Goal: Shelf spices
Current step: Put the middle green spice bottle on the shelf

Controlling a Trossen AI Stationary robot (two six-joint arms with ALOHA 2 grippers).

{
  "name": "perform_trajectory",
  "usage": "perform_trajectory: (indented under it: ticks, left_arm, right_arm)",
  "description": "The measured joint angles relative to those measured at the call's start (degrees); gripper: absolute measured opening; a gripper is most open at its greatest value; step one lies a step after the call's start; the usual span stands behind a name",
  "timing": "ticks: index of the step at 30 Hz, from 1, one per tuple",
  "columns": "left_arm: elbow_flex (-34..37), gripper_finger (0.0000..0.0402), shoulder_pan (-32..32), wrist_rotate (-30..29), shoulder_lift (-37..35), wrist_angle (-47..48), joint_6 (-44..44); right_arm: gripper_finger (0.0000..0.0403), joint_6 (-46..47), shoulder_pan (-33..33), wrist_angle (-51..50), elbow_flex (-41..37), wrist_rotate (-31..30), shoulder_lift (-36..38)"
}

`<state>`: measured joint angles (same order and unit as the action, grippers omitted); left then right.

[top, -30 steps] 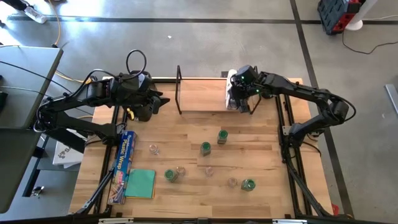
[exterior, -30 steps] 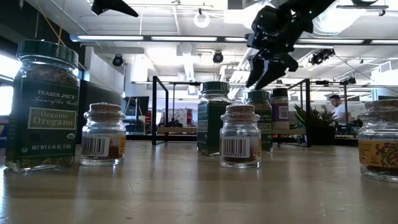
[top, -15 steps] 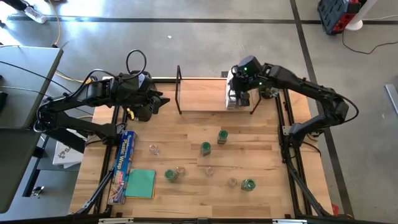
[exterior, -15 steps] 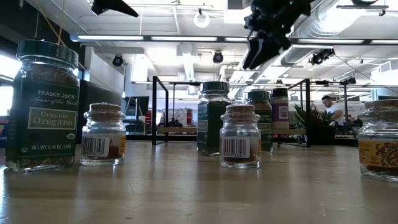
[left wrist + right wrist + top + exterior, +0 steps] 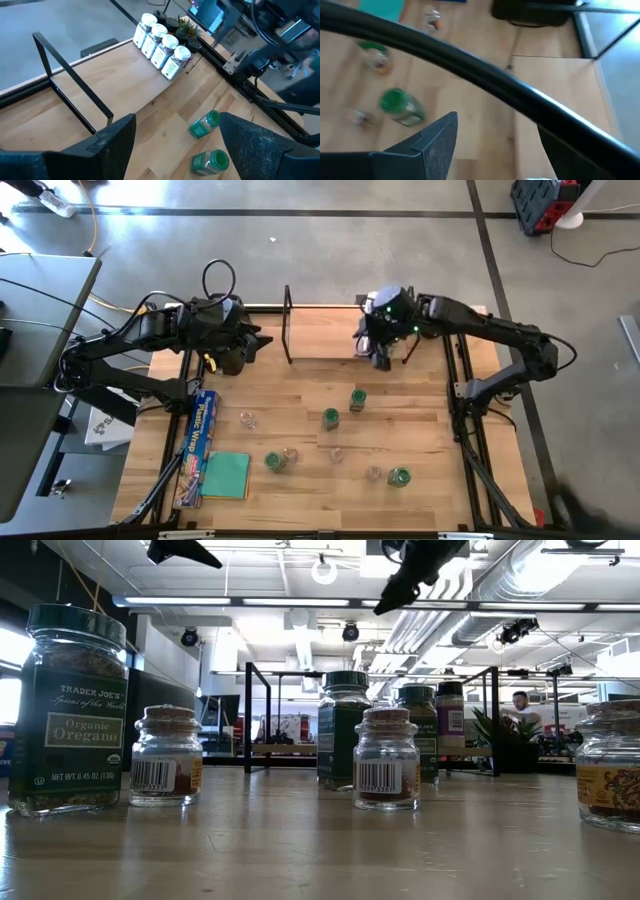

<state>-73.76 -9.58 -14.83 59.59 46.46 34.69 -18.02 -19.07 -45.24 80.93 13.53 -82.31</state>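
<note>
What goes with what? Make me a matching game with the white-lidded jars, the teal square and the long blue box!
Things:
1. row of white-lidded spice jars
2. flat teal square pad
3. long blue cardboard box

Places:
A. lying along the left edge of the wooden table
B. standing on the light wooden shelf board
C. lying flat near the table's front left corner

Pairs: 1-B, 2-C, 3-A

Four white-lidded jars (image 5: 161,44) stand on the shelf (image 5: 100,75); green-lidded and corked ones dot the table.
</note>
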Motion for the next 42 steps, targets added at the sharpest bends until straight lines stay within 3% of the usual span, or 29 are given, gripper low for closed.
perform_trajectory:
  ticks: [5, 9, 15, 19, 23, 27, 34, 38, 42]
  left_arm:
    - [0.0, 0.0282, -0.02, 3.55, 0.96, -0.55, -6.68]
    - [0.0, 0.0282, 0.0, 9.86, 3.35, -3.36, -14.61]
    - [-0.11, 0.0282, 0.04, 33.92, 12.64, -10.35, -32.97]
    - [-0.07, 0.0282, 0.39, 42.42, 20.04, -11.25, -45.19]
    - [-0.07, 0.0282, 2.71, 43.14, 26.11, -13.53, -61.46]
    - [-0.04, 0.0282, 4.82, 43.06, 31.68, -16.96, -69.51]
    - [0.0, 0.0282, 7.17, 42.52, 39.1, -22.41, -72.35]
    - [0.0, 0.0283, 7.64, 38.56, 42.73, -24.66, -71.61]
    - [-0.17, 0.0292, 7.72, 38.49, 45.65, -25.61, -68.98]
  right_arm:
    - [0.0268, 7.0, 6.86, 0.01, 0.0, -0.23, -0.02]
    - [0.0268, 17.54, 12.64, 0.0, -0.02, -5.62, -0.02]
    - [0.0268, 41.62, 19.26, -3.08, -0.04, -10.49, 0.5]
    - [0.0268, 57.35, 22.96, -8.71, -0.07, -10.96, 1.04]
    - [0.0268, 66.69, 28.12, -15.45, -0.07, -14.71, 2.35]
    - [0.0268, 74.72, 33.43, -21.28, -0.09, -18.14, 3.47]
    - [0.0268, 77.19, 41.24, -26.7, -0.09, -25.29, 3.79]
    - [0.0268, 76.15, 44.04, -29.23, -0.09, -30.39, 3.79]
    - [0.0268, 76.38, 45.6, -30.79, -0.09, -31.5, 3.79]
